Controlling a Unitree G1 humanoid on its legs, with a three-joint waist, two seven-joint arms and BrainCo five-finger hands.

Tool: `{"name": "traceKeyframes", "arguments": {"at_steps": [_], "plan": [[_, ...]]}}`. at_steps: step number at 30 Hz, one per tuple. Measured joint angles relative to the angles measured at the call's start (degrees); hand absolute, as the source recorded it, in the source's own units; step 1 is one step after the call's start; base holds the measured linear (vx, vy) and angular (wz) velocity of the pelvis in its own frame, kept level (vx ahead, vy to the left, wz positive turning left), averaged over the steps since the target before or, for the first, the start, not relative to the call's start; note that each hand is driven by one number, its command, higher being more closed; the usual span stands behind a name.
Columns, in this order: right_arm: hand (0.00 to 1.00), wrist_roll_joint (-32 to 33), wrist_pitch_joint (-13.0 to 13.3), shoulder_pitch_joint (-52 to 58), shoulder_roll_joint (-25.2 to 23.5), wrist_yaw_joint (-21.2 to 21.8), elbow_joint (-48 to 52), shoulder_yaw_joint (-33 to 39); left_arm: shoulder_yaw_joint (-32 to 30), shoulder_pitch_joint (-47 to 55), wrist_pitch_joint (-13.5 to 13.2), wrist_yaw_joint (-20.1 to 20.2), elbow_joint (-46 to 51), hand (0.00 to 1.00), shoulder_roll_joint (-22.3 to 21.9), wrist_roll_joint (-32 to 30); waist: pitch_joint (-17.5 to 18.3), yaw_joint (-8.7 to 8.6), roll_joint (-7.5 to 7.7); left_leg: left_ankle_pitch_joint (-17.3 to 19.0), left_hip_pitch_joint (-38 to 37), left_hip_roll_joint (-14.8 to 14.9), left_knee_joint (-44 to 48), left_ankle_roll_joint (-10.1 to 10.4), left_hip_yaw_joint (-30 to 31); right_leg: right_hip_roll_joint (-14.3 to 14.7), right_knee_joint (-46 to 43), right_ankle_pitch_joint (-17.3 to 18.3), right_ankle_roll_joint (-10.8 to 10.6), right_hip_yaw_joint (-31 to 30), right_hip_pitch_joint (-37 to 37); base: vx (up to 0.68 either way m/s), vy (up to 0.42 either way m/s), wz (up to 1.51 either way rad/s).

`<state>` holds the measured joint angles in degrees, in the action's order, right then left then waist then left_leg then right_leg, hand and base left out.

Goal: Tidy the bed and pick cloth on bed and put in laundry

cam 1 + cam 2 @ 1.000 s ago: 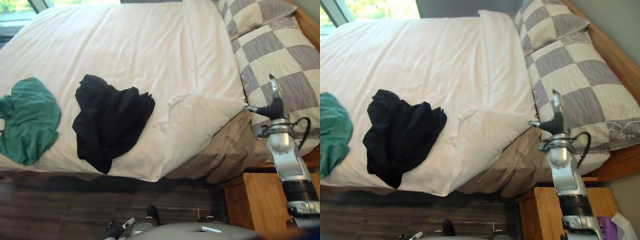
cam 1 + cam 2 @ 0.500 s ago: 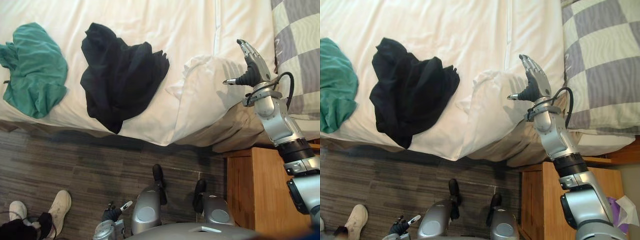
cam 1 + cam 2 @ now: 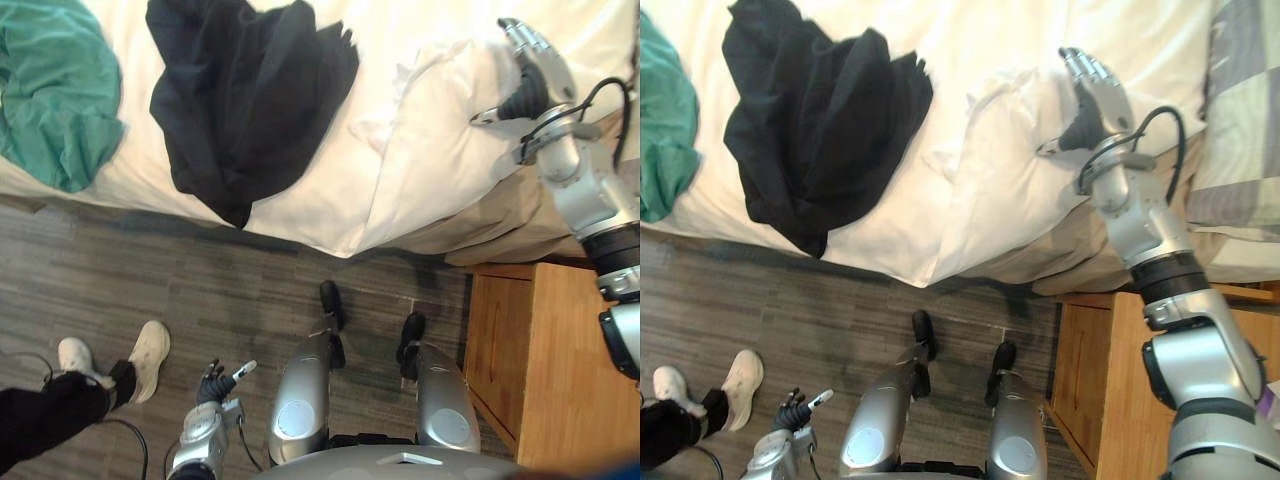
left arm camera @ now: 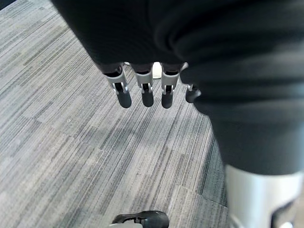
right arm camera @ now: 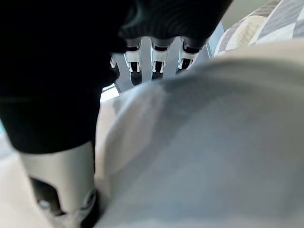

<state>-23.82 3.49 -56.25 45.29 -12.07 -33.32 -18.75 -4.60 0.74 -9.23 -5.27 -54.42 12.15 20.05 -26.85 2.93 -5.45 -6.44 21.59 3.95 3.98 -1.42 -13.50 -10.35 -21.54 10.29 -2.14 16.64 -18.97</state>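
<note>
A crumpled black cloth (image 3: 250, 95) lies on the white duvet (image 3: 420, 150) near the bed's front edge, and a green cloth (image 3: 55, 85) lies further left. The duvet's corner is folded back into a bulge (image 3: 1010, 150) over the beige sheet. My right hand (image 3: 1095, 90) hovers open just over that bulge, fingers (image 5: 156, 59) straight and holding nothing. My left hand (image 3: 220, 382) hangs low over the floor at my side, its fingers (image 4: 142, 90) relaxed and empty.
A wooden nightstand (image 3: 550, 370) stands at the right, beside the bed. A checked pillow (image 3: 1245, 120) lies at the bed's head. A person's leg in a white shoe (image 3: 140, 350) stands on the grey floor at the lower left.
The camera has tilted down, so the bed slid up in view and more floor shows. My right hand has come down over the folded duvet corner.
</note>
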Motion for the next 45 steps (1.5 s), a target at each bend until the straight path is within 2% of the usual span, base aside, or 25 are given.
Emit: {"name": "traceKeyframes", "arguments": {"at_steps": [2,9,13,17,20,23,25,26,29,34,37,42,45], "plan": [[1.00,0.10,0.04,-0.11,0.02,-0.44,-1.71,0.03,1.79,0.01,-0.18,0.01,1.40,0.00,0.00,0.91,-0.43,0.27,-0.66,-0.24,0.57,-0.11,-0.13,-0.07,0.02,-0.15,-0.53,0.08,0.00,-0.17,-0.76,0.05,-0.003,0.05],[1.00,0.16,0.05,1.74,-0.65,-0.95,-2.72,0.30,4.65,0.03,-0.17,0.38,2.02,0.00,-0.44,1.40,-0.49,0.58,-0.82,-0.86,-1.73,-1.08,-1.70,0.03,-0.36,-1.07,-2.33,1.18,-0.26,-1.22,-0.40,0.04,-0.012,-0.02],[1.00,0.15,-0.09,8.25,-4.59,-1.75,-0.16,5.58,4.62,0.03,-0.06,0.39,2.19,0.00,-0.46,1.47,-0.48,0.33,-0.80,-1.58,-5.18,-1.21,-3.99,0.27,-0.62,-0.87,-1.77,1.28,-0.26,-1.51,2.13,0.02,-0.039,-0.05],[1.00,-0.07,-0.71,18.77,-9.22,-2.86,8.34,12.10,4.54,0.51,0.29,0.39,2.41,0.00,-0.53,1.27,-0.30,-0.51,-0.45,-1.67,-9.36,-1.28,-5.81,0.35,-1.42,-0.83,-0.59,1.36,-0.44,-1.82,5.76,0.04,-0.039,-0.09],[1.00,-0.31,-0.79,27.17,-12.87,-4.05,13.68,15.54,4.42,1.30,0.98,0.46,2.38,0.00,-0.52,0.06,0.75,-1.79,0.69,-1.82,-11.95,-1.55,-7.57,0.61,-1.63,-0.82,0.22,1.91,-1.28,-2.05,7.65,0.05,-0.045,-0.05],[1.00,-2.40,-0.69,35.58,-15.82,-4.44,17.26,17.48,4.33,3.43,1.74,1.60,2.30,0.00,-0.63,-3.11,4.27,-2.67,2.62,-1.56,-13.48,-1.72,-7.86,1.53,-1.82,-0.73,1.47,1.99,-1.46,-2.07,9.52,0.10,-0.045,-0.05],[1.00,-2.41,-0.68,39.50,-16.58,-4.43,18.10,18.32,4.10,4.35,2.31,2.49,2.24,0.00,-0.61,-3.92,6.02,-2.66,3.56,-1.02,-15.28,-1.72,-7.98,2.28,-2.00,-0.65,2.65,1.91,-1.59,-2.17,11.63,0.15,-0.051,-0.12],[0.00,-2.42,-0.63,41.24,-17.26,-4.38,18.34,18.60,4.05,5.03,2.38,2.68,2.11,0.00,-0.61,-4.10,7.33,-2.58,4.14,-0.60,-16.36,-1.70,-8.08,2.87,-2.33,-0.53,3.44,1.86,-1.68,-2.59,12.69,0.11,-0.033,-0.17],[0.00,-2.42,-0.50,44.71,-18.33,-3.93,18.54,19.14,3.86,6.38,2.70,2.94,1.68,0.00,-0.61,-6.19,9.80,-2.56,4.18,-0.36,-18.71,-1.65,-9.49,3.20,-3.41,0.19,5.49,1.56,-2.15,-3.67,14.50,0.09,-0.023,-0.23],[0.00,-2.40,-0.59,49.86,-20.77,-2.79,17.73,22.80,1.57,7.91,3.29,2.96,1.12,0.00,-0.56,-7.89,10.91,-2.74,4.27,0.38,-20.85,-1.39,-9.50,4.21,-4.61,0.44,8.28,0.59,-2.65,-4.61,16.87,0.06,-0.001,-0.14],[0.00,-2.40,-0.61,53.06,-21.36,-2.07,15.17,23.28,1.36,9.23,3.69,2.98,0.37,0.00,-0.58,-8.55,12.85,-3.80,4.22,0.44,-21.01,-1.22,-9.52,4.27,-4.92,1.12,10.24,-0.55,-2.73,-5.21,17.72,0.07,-0.002,-0.19],[0.00,-2.36,-0.50,55.39,-24.35,-1.76,10.42,26.34,-0.10,9.31,3.86,2.99,-0.99,0.00,-1.15,-10.05,14.69,-3.90,4.04,0.97,-23.09,-0.67,-9.60,4.54,-5.35,1.71,12.73,-1.55,-2.54,-6.53,19.79,0.01,0.011,-0.16],[0.00,-2.11,-1.56,57.84,-27.38,-1.68,6.51,28.94,-0.51,9.54,3.83,2.99,-1.24,0.00,-2.06,-10.03,15.19,-4.07,3.86,1.59,-23.58,0.01,-9.86,4.33,-5.77,2.37,13.47,-1.74,-2.31,-6.80,20.38,-0.02,0.007,-0.06]]}}
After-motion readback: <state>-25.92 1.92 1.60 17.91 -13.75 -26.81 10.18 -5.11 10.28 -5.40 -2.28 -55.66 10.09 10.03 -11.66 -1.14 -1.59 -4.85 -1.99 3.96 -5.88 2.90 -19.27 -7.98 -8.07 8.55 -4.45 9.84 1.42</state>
